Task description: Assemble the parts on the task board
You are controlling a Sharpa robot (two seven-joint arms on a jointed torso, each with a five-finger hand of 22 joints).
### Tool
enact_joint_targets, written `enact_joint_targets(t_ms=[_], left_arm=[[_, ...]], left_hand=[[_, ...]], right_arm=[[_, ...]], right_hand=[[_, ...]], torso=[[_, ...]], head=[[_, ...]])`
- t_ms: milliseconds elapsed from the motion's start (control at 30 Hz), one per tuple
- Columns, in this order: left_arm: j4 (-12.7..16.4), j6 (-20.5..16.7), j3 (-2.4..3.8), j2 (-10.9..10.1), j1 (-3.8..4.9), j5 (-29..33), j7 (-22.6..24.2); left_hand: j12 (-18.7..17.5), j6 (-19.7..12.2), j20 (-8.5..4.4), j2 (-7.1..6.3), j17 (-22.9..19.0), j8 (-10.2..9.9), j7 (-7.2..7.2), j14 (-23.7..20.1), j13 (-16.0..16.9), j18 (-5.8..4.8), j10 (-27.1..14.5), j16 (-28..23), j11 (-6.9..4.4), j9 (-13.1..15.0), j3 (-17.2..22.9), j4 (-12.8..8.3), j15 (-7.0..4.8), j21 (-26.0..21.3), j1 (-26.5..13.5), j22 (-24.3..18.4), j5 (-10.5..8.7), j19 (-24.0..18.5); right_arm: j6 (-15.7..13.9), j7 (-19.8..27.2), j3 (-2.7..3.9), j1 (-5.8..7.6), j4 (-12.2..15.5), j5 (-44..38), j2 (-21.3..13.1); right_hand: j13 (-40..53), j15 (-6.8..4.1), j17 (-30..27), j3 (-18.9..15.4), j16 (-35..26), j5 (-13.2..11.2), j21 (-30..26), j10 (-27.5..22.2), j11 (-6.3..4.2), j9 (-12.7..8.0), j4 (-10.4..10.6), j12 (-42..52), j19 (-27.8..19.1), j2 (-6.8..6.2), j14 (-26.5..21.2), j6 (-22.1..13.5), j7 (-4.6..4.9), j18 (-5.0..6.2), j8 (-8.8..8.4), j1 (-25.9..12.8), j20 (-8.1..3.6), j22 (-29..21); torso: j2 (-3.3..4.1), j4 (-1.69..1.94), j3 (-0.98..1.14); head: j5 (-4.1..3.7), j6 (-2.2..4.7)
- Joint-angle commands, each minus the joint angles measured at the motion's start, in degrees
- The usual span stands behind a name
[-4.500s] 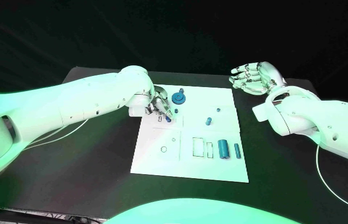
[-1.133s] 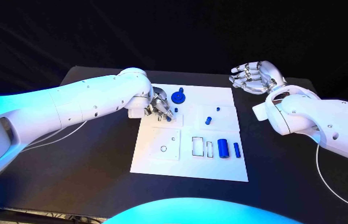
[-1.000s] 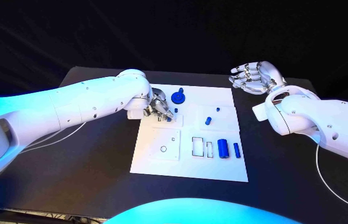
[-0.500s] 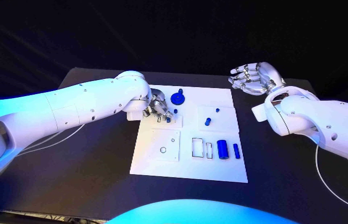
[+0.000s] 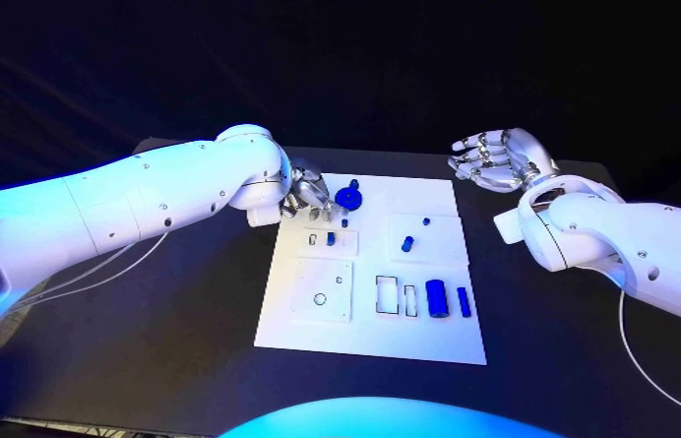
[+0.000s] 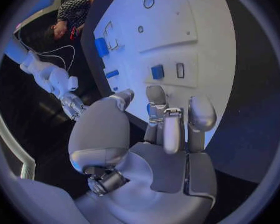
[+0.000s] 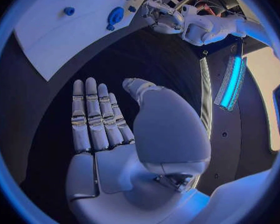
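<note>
A white task board [image 5: 372,335] lies in the middle of a black table [image 5: 185,310], seen from above. The left hand [image 5: 308,197] hovers over the board's corner at about eleven o'clock, its fingers apart and holding nothing; from the wrist camera its fingertips [image 6: 171,134] hang above the board's edge. Just beside it, toward one o'clock, sits a round blue part [image 5: 349,197]. Directly below the hand, at six o'clock, a small blue part [image 5: 331,238] stands in a raised square. Toward the board's three o'clock side a blue peg [image 5: 407,243] rests in another square with a smaller blue piece [image 5: 424,222] beside it. Near the lower right, at about five o'clock, a thick blue cylinder [image 5: 439,299] and a thin one [image 5: 463,298] lie side by side. The right hand [image 5: 494,160] is held well off the board at two o'clock, palm open, fingers loosely spread, empty.
</note>
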Motion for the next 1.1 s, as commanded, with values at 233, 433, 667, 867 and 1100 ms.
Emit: enact_joint_targets(t_ms=[233,433,667,867,1100], left_arm=[[-3.01,-3.18,0.96,-0.56,2.85,3.07,1.09],[-7.44,0.1,1.14,0.91,3.6,-0.37,1.1],[-12.54,4.15,1.01,3.55,3.71,-2.26,0.74],[-16.18,5.92,0.52,5.61,3.52,-2.52,0.5],[-19.74,7.62,0.01,7.85,2.85,-2.74,0.27]], left_hand=[[-1.05,-6.17,2.68,1.65,3.06,-6.83,3.61,1.87,-1.98,1.93,-3.44,-1.86,3.11,-5.05,-1.33,-0.24,2.81,-3.27,6.82,-4.76,1.11,-3.22],[-0.74,-6.08,2.94,1.4,3.33,-7.43,3.86,2.03,-2.21,1.85,-3.25,-1.62,3.35,-6.03,-1.7,0.11,3.03,-3.0,6.93,-4.27,0.78,-2.82],[-0.65,-5.59,3.02,1.48,3.13,-7.48,3.8,1.95,-2.48,1.92,-3.41,-1.67,3.37,-6.65,-3.03,0.19,3.09,-3.17,5.48,-4.51,0.49,-2.94],[-0.48,-4.91,2.99,2.42,3.17,-7.2,3.62,1.94,-2.66,1.93,-3.45,-1.6,3.25,-7.01,-3.92,0.24,3.02,-3.16,4.31,-4.44,0.4,-2.9],[-0.35,-4.5,2.93,3.09,3.11,-6.97,3.5,1.92,-2.79,1.93,-3.49,-1.58,3.16,-7.23,-4.53,0.24,2.95,-3.17,3.46,-4.44,0.34,-2.9]], right_arm=[[0.67,0.63,0.0,-0.06,-0.34,-0.31,0.07],[0.67,0.6,0.0,-0.05,-0.28,-0.3,0.05],[0.68,0.58,0.0,-0.05,-0.14,-0.29,0.02],[0.7,0.58,0.01,-0.05,-0.11,-0.29,0.07],[0.75,0.65,0.01,-0.05,-0.12,-0.29,0.25]], right_hand=[[-0.04,0.07,-0.06,0.12,-0.2,0.38,-0.2,-0.22,0.36,-0.06,-0.34,-0.09,0.3,-0.03,0.11,-0.19,2.26,0.27,-0.28,-0.67,0.26,-0.06],[-0.04,0.07,-0.06,0.12,-0.2,0.38,-0.2,-0.22,0.36,-0.06,-0.34,-0.09,0.3,-0.03,0.11,-0.19,2.26,0.27,-0.28,-0.67,0.26,-0.06],[-0.03,0.09,-0.12,0.14,-0.3,0.39,-0.21,-0.22,0.36,-0.08,-0.37,-0.07,0.34,0.0,0.13,-0.19,2.26,0.26,-0.27,-0.76,0.27,-0.31],[-0.03,0.09,-0.12,0.14,-0.3,0.39,-0.21,-0.22,0.36,-0.08,-0.37,-0.07,0.34,0.0,0.13,-0.19,2.26,0.26,-0.27,-0.76,0.27,-0.31],[-0.03,0.09,-0.12,0.14,-0.3,0.39,-0.21,-0.22,0.36,-0.08,-0.37,-0.07,0.34,0.0,0.13,-0.19,2.26,0.26,-0.27,-0.76,0.27,-0.31]], torso=[[0.19,-0.07,0.02],[0.24,-0.02,-0.07],[0.24,-0.06,-0.13],[0.2,-0.08,-0.17],[0.13,0.01,-0.12]], head=[[0.16,1.03],[0.05,1.29],[0.23,1.24],[0.28,1.09],[0.3,0.98]])
